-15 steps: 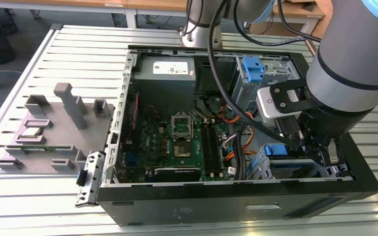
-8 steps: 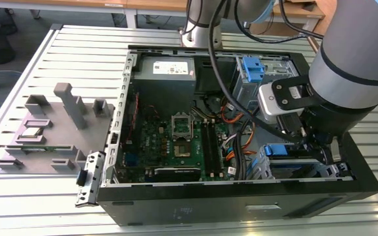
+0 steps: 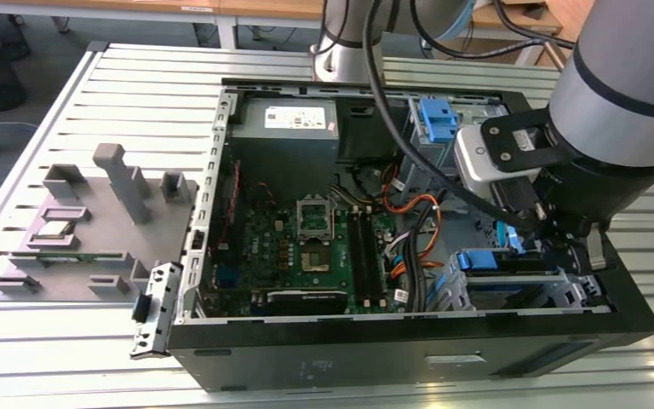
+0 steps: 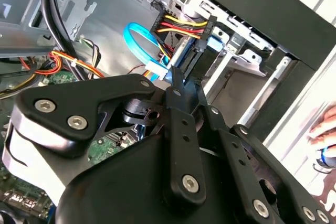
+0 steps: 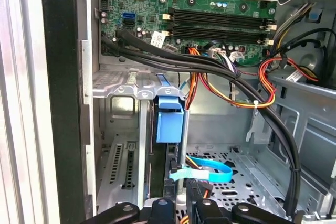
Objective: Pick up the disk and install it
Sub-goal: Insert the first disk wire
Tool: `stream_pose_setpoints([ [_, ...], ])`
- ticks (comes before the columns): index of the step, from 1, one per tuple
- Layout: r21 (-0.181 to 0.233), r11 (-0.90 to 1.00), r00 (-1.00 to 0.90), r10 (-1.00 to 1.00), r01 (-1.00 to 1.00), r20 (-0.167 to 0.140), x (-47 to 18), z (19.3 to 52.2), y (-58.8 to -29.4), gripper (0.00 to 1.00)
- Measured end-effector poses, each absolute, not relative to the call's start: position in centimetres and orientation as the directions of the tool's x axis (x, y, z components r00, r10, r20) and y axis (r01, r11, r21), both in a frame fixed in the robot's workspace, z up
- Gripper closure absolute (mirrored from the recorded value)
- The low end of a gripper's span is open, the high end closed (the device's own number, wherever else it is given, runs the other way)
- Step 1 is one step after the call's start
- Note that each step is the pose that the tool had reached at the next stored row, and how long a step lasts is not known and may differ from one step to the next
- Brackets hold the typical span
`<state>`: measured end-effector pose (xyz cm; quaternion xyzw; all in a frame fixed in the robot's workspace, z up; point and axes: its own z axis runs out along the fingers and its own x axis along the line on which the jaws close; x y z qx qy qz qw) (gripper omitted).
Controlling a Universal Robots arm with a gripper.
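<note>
The disk stands on edge in the drive cage at the front right corner of the open computer case. Its silver edge and blue rail show in both wrist views. A plug with yellow, red and black wires sits at its near end. My gripper reaches down into the cage, its black fingers part open at the near end of the disk. In the exterior view the gripper is partly hidden by the arm.
Thick black cables and orange wires cross beside the cage, and a blue flat cable lies on the case floor. The motherboard, a grey power supply and a second blue bracket are nearby. A hand is outside the case.
</note>
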<state>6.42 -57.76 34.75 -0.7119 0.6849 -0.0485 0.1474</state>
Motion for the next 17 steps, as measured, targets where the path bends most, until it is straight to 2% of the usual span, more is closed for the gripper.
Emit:
stream_pose_setpoints([
  [9, -0.266, -0.018, 0.056, -0.989, -0.964, -0.133, 6.43, 34.81, -57.76, 0.76],
  [16, -0.161, -0.018, 0.041, -0.989, -0.987, -0.139, 6.55, 34.72, -57.76, 0.76],
  [17, -0.158, -0.018, 0.041, -0.989, -0.987, -0.139, 6.55, 34.72, -57.76, 0.76],
])
